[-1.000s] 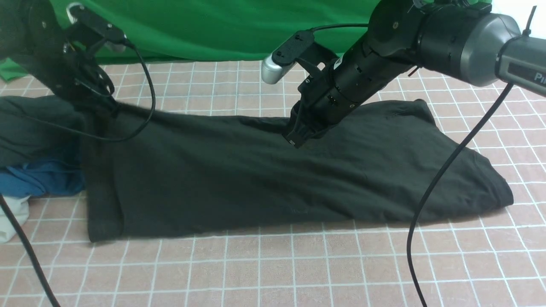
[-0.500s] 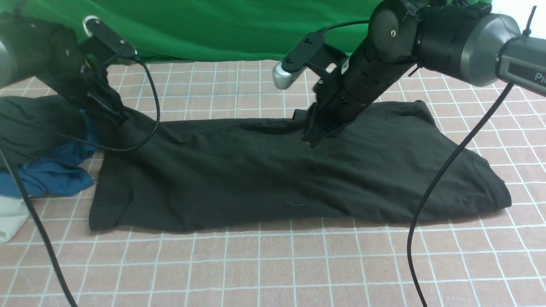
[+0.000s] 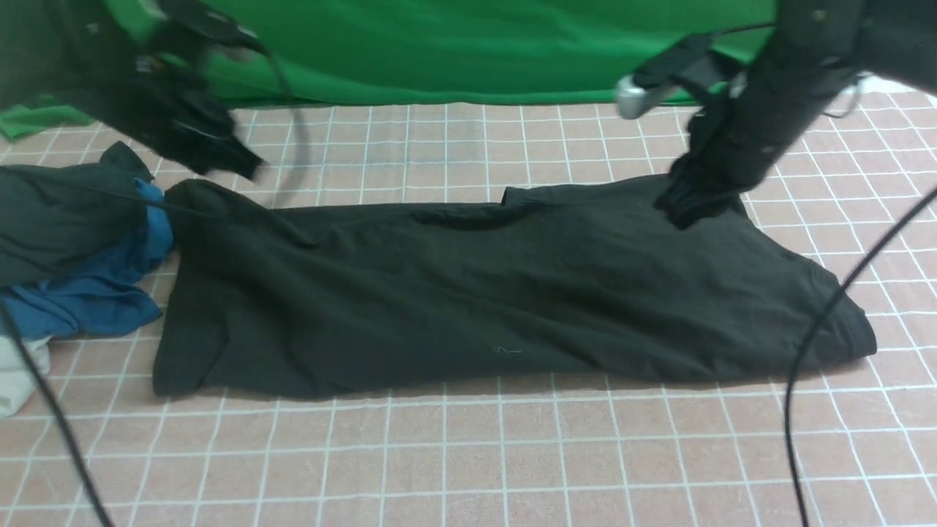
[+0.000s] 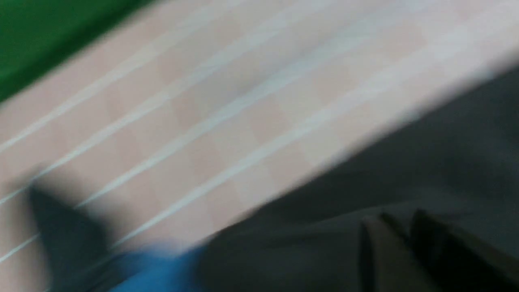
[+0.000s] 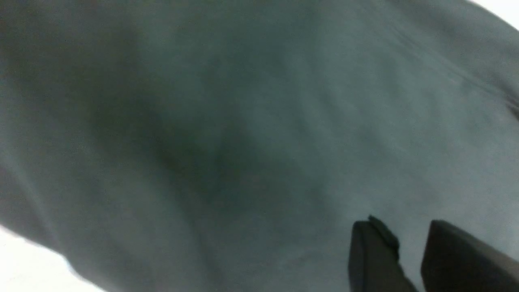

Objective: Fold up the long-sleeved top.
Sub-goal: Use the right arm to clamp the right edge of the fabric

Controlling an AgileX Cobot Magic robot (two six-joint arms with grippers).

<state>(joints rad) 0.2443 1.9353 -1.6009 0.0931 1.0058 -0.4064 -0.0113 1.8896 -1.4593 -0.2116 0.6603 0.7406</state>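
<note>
- My task's thing, the long-sleeved top (image 3: 476, 293), lies across the middle of the pink checked tablecloth (image 3: 512, 454), stretched from my left side to my right.
- It is plain black and lies low and flat as one long band, with soft creases along its length.
- Its left end is broad and squared off; its right end narrows to a rounded tip with a stitched edge.
- The far edge has a small step near the middle, with a shallow dark fold just beside it.
- The top's far left corner sits just beside the blue garment (image 3: 88, 296), which lies under the dark grey-green garment (image 3: 58, 212); a white cloth (image 3: 18, 373) shows at the edge.
- My left gripper (image 3: 238, 162) hangs above that corner, apart from the cloth; it is too blurred to tell how its jaws stand.
- My right gripper (image 3: 684, 212) is over the top's far right edge, and its fingers (image 5: 373, 259) stand slightly apart with nothing between them.
</note>
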